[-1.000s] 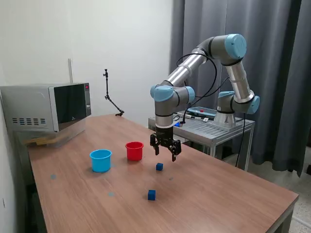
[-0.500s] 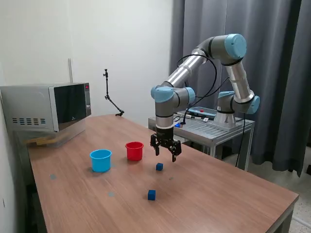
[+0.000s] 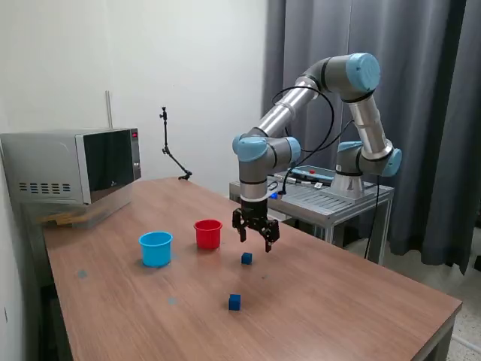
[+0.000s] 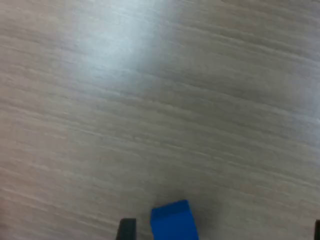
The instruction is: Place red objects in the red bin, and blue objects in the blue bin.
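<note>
My gripper (image 3: 255,238) hangs open just above the table, with nothing between its fingers. A small dark blue cube (image 3: 246,258) lies right below it, a little toward the exterior view's left. In the wrist view that blue cube (image 4: 174,221) sits beside one dark fingertip (image 4: 127,229), and the other fingertip is far off at the frame edge. A second blue cube (image 3: 235,301) lies nearer the table's front. The red bin (image 3: 208,233) and the blue bin (image 3: 155,248) stand upright to the exterior view's left of the gripper. No red objects are in view.
A microwave (image 3: 71,174) sits at the wooden table's (image 3: 338,301) far left corner. A thin black stand (image 3: 171,154) rises at the back edge. A metal cart (image 3: 331,197) carrying the arm's base stands behind the table on the exterior view's right.
The arm has drifted very slightly toward the exterior view's left. The gripper stays open, and the cubes and cups have not moved.
</note>
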Motion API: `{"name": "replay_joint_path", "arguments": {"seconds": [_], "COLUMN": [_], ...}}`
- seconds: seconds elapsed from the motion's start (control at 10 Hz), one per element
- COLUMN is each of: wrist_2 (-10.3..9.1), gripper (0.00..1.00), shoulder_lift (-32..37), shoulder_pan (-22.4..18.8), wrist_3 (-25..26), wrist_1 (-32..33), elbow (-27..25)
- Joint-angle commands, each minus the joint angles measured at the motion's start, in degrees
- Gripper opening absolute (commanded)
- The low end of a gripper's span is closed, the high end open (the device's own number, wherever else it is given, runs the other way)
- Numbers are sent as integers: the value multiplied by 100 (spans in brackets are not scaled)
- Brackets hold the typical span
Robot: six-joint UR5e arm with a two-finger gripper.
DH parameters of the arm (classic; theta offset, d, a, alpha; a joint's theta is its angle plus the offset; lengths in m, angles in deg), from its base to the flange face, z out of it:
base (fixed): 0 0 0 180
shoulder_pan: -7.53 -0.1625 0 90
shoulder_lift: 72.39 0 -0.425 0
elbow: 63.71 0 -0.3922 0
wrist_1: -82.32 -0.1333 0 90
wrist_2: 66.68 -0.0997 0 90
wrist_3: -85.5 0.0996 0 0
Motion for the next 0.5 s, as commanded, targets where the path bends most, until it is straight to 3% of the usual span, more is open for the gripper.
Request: {"name": "replay_joint_path", "arguments": {"seconds": [0.0,0.4], "wrist_2": [1,1], "gripper": [100,100], "shoulder_lift": [-49,-180], "shoulder_pan": [-4,5], "wrist_3": [11,11], "wrist_1": [4,4], "elbow": [33,60]}}
